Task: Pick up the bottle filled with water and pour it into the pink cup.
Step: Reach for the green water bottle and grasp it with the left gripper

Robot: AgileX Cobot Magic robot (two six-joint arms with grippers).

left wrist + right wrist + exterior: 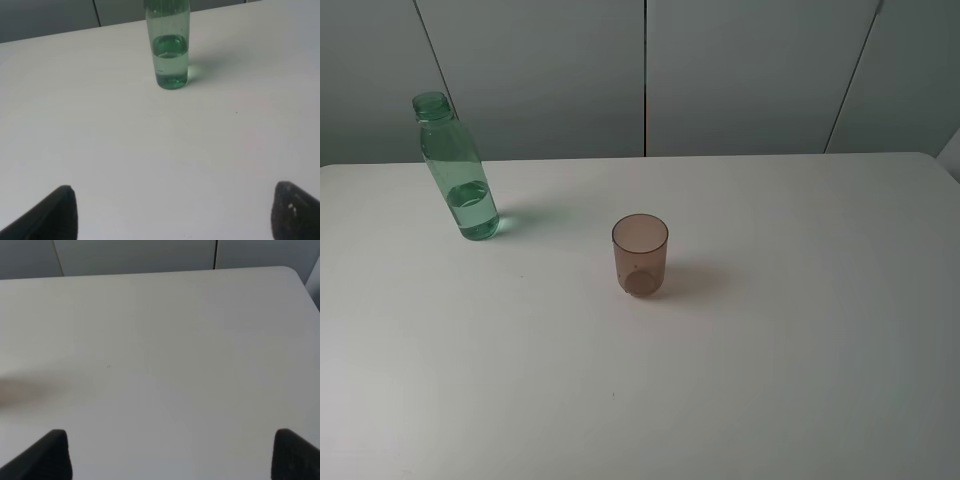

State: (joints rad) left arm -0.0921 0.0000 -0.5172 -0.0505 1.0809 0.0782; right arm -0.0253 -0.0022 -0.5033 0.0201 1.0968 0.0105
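Note:
The green translucent bottle (458,170) stands upright at the far left of the white table (770,350), uncapped, with water in its lower part. It also shows in the left wrist view (169,45), well ahead of my left gripper (175,215), which is open and empty. The pink cup (640,255) stands upright near the table's middle, empty. My right gripper (170,455) is open and empty over bare table; the cup does not show in its view. Neither gripper shows in the exterior high view.
Grey wall panels (640,70) stand behind the table's far edge. The table's rounded far right corner (295,272) shows in the right wrist view. A blurred pale smear (20,390) lies at the side of the right wrist view.

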